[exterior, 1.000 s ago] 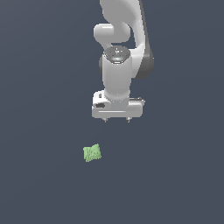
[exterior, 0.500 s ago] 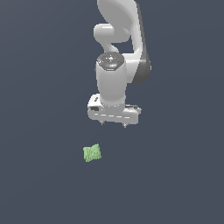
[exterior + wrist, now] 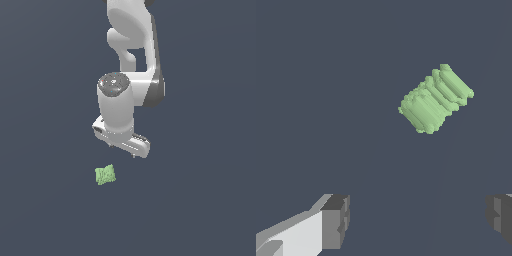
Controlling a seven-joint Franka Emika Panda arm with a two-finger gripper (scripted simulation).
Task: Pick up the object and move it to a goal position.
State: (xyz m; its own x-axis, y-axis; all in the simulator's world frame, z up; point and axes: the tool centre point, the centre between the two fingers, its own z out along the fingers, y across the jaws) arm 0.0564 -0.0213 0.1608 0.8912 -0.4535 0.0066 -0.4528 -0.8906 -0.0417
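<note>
Plain dark counter (image 3: 210,200) all round, no edge or obstacle in view, so ample room to move. Hand (image 3: 121,142) spread wide, holding nothing, above and beside the object (image 3: 105,174). Likely risk: descending off-centre or skewed, nudging the ridged lump aside.

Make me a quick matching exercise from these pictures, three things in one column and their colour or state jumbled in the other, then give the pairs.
Things:
1. object
2. gripper
3. floor

Descriptions:
A. plain dark grey-blue
B. light green, ridged, lying free
C. open, holding nothing

Pairs: 1-B, 2-C, 3-A
</note>
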